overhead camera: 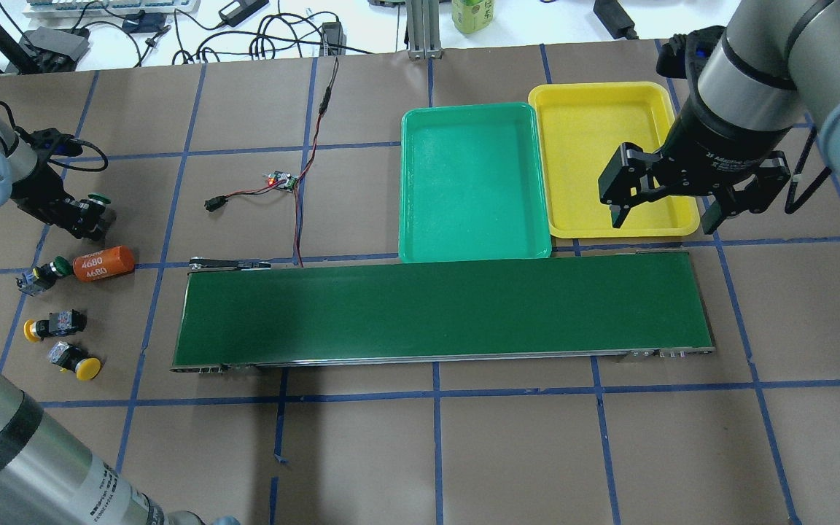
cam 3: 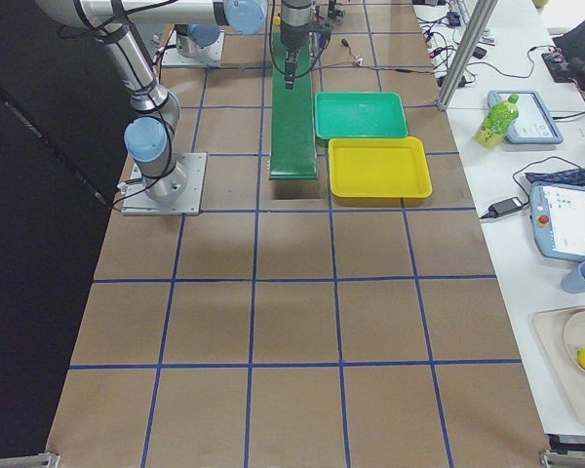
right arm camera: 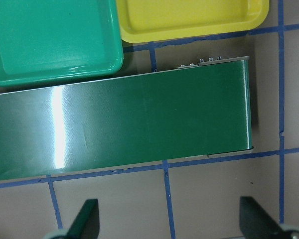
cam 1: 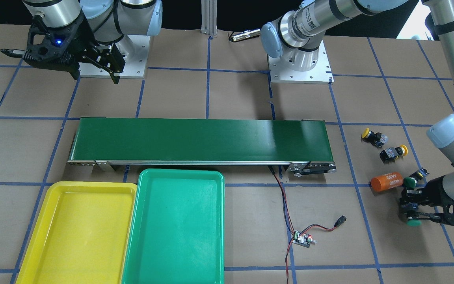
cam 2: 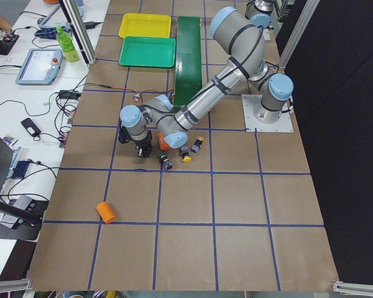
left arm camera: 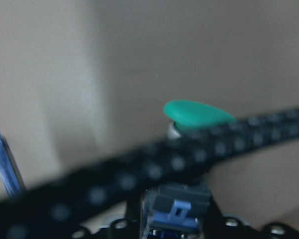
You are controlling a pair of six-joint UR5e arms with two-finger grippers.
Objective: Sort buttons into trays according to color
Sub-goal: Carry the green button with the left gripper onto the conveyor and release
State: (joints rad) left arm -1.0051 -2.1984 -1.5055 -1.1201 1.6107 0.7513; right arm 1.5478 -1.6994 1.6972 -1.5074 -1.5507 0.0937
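**Exterior front-facing view: left gripper (cam 1: 411, 208) clamped on a green button (cam 1: 413, 223)**

Exterior front-facing: the left arm reaches low beyond the end of the conveyor belt (cam 1: 201, 140), its wrist pointing nearly straight down. Its fingers pinch the button's block body, and the cap points away from the robot. A second green button (cam 1: 410, 181) lies just beside an orange "4680" cylinder (cam 1: 386, 181). Two yellow buttons (cam 1: 373, 136) lie nearer the robot. The right gripper (cam 1: 110, 67) hangs high by its base, jaws apart. The yellow tray (cam 1: 41, 205) and the green tray (cam 1: 142, 221) sit side by side, rims touching, just beside the belt.

Overhead exterior: the right forearm slants down with its fingers pointing downward and spread wide. In this view they overlap the yellow tray's near rim.

Exterior left: the near arm is folded low, with its claw aimed down at the table among the buttons.

Exterior right: the far arm is too small to judge.

Left wrist-mounted: the green cap shows sharply beyond a blurred black finger, and the grey-blue body sits at bottom centre.

Right wrist-mounted: the fingertips stand well apart at the lower edge over brown paper (right arm camera: 209, 199). The belt's end and both trays lie beyond.
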